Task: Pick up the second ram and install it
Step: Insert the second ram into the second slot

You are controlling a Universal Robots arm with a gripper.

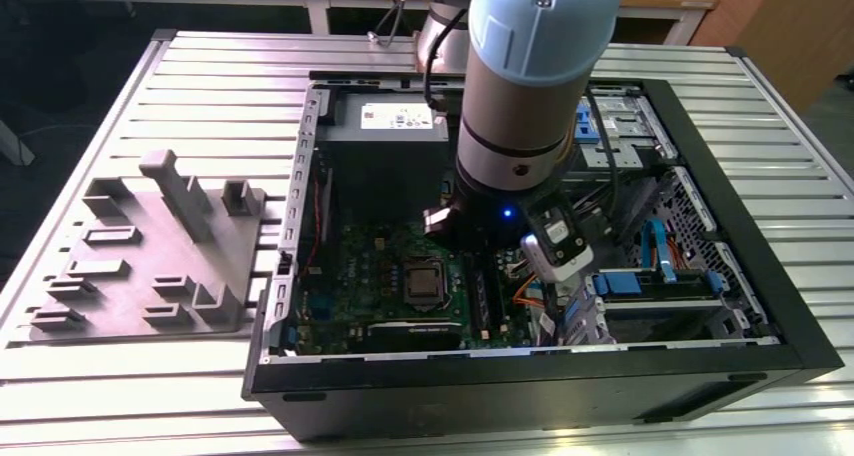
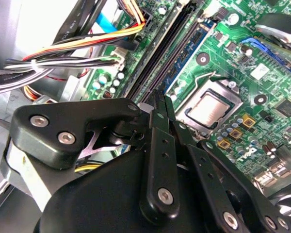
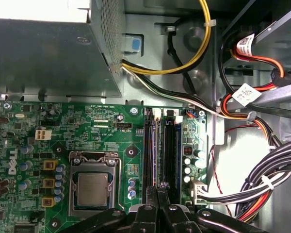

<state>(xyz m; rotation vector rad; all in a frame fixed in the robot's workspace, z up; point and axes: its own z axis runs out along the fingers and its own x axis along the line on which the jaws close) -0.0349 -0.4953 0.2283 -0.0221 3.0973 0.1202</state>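
First wrist view: pincer (image 3: 158, 188) closed (tips touching) over motherboard slots (image 3: 152, 145)

Open computer case (image 1: 534, 388) on a slatted table (image 1: 134, 401), grey moulded tray (image 1: 147, 261) beside it.

End effector (image 3: 158, 188) above motherboard (image 3: 102, 124), inside case (image 1: 534, 374)

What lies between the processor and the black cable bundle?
In the first wrist view, long black memory slots and some small capacitors lie between processor and cable bundle.
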